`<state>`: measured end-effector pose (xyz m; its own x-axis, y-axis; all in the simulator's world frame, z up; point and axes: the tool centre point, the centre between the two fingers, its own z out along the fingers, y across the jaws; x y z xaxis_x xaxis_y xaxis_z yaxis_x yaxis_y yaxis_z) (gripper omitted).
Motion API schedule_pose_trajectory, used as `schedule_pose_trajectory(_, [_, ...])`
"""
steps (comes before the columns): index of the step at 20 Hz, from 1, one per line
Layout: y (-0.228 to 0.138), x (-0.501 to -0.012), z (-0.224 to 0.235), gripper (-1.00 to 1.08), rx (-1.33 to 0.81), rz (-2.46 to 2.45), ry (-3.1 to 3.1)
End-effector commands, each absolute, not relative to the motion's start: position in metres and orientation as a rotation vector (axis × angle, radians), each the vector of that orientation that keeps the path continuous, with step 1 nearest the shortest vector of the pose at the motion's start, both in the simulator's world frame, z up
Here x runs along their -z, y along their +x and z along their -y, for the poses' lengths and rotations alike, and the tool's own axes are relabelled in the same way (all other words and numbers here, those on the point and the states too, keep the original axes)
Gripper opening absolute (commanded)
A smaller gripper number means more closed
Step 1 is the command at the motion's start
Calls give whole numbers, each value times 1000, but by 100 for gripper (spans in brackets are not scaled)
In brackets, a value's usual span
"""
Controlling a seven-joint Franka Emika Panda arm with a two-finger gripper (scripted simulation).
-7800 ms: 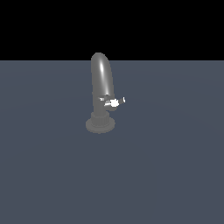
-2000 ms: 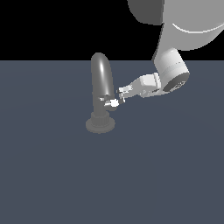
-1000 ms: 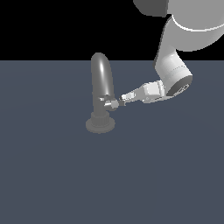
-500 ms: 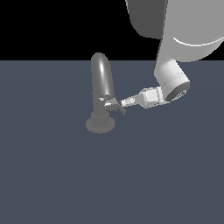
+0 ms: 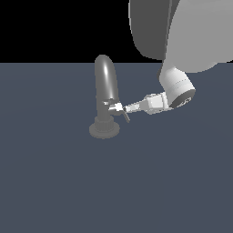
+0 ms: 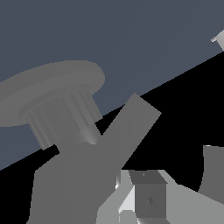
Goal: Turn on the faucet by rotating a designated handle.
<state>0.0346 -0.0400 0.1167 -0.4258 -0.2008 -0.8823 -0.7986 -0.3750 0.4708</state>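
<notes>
White pincer [image 5: 119, 108], at the end of the robot arm [image 5: 175, 88], reaches in from the exterior view's right, tilted slightly downward toward the faucet [image 5: 105, 88]; its tip sits against the faucet's lower stem, at the height of the handle [image 5: 124, 114]. Whether its jaws are parted or closed on anything cannot be told: the exterior view shows only a small bright cluster at the contact point, and the wrist view is too close to separate the two fingers. Handle: a thin silvery lever jutting from the lower stem toward the exterior view's right and slanting downward, lying immediately at and just below the pincer tip, touching or all but touching it. In the wrist view the handle [image 6: 127, 131] appears as a flat grey bar running diagonally away from the stem, with a white and grey finger block [image 6: 148, 197] directly beside its near end. Faucet: grey glossy metal, thick arched spout rising upright above the pincer, standing on a round stepped base [image 5: 104, 129]; the ribbed base [image 6: 57, 103] fills much of the wrist view. Surface: flat slate-blue floor [image 5: 59, 182] under the faucet, black backdrop beyond.
</notes>
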Motion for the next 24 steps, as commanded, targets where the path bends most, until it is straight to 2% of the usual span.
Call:
schedule_pose_trajectory(1, [37, -94, 39, -100, -1843, -1449, -1323])
schedule_pose_trajectory(24, [46, -52, 35, -100, -1864, -1476, -1294])
